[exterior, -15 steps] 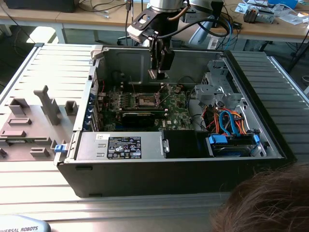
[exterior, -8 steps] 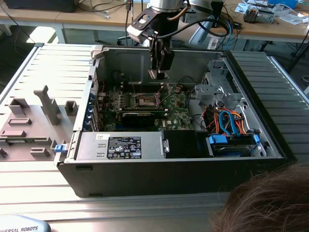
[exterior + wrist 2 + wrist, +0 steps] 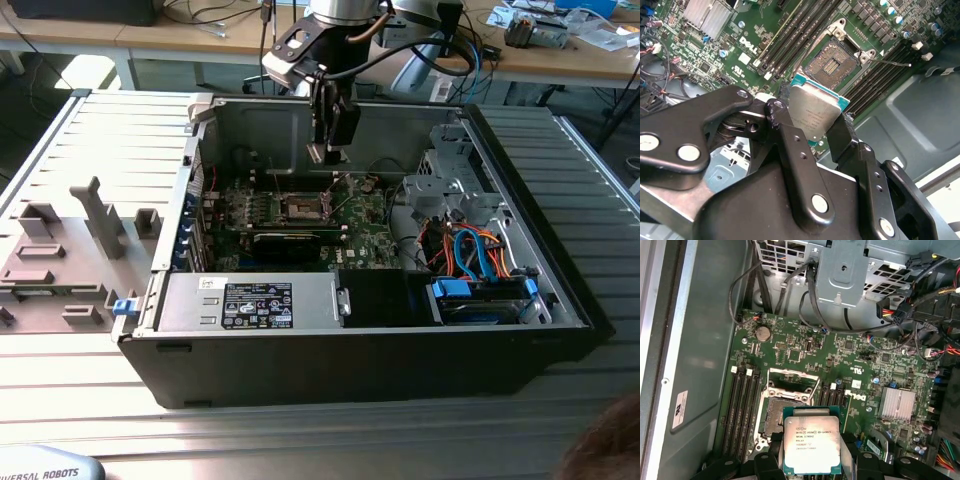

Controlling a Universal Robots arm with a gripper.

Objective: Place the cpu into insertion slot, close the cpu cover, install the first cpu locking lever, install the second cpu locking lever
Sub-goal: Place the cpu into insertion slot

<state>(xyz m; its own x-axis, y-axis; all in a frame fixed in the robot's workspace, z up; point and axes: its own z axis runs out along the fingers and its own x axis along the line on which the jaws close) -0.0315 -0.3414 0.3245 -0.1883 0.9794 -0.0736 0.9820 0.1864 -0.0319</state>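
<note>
Items listed from the exterior view's left to its right. Grey moulded fixture blocks (image 3: 60, 260), matt and angular, on a ribbed metal table (image 3: 120, 130). Open black computer case (image 3: 350, 370) with sheet-steel walls, and a silver power-supply box (image 3: 250, 300) with a printed label at its near edge. Green motherboard (image 3: 365, 228), densely populated, with long black memory slots and a finned silver heatsink (image 3: 897, 405). The insertion slot (image 3: 782, 412): a square socket with a dark pin field and a bright metal rim, bare. The cpu cover (image 3: 794, 375): a thin silver windowed frame, apparently swung up off the socket. A thin wire lever (image 3: 892, 63) stands out beside the socket, judged unlatched. The gripper (image 3: 328, 150): black jointed metal links, fingers pinching the cpu (image 3: 812, 445) by two opposite edges. The chip is a flat square with a brushed grey metal top on a green rim, held in the air above the board and just short of the socket. Perforated grey drive cage (image 3: 450, 170), with blue and orange cables (image 3: 480, 250) below it. Status, as judged: the chip is gripped and brought near the slot but not yet seated. The cover closing and both levers are outstanding.
</note>
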